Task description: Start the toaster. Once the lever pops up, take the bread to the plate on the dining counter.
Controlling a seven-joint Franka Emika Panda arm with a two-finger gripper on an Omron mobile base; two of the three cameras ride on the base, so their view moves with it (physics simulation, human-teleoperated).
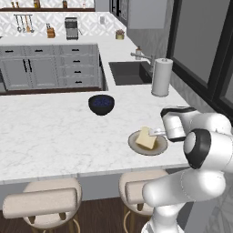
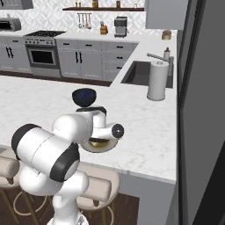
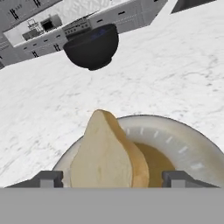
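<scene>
Bread on a plate near the front edge of a tabletop, with a bowl behind it and stools below.

The plate (image 1: pixel 148 144) sits on the dining tabletop (image 1: pixel 54 132), close to its near edge and toward the right in the left base view. The bread (image 1: pixel 146 137) lies on the plate, leaning up at an angle. The pincer (image 3: pixel 111 179) is over the right part of the plate, one fingertip either side of the bread's near end. A bowl (image 1: pixel 101 104) stands behind the plate and to its left, well apart. Farther back and right, a paper towel roll (image 1: pixel 161 77) stands beside a sink (image 1: pixel 128 73). Two stools (image 1: pixel 43 207) tuck under the near edge.
</scene>
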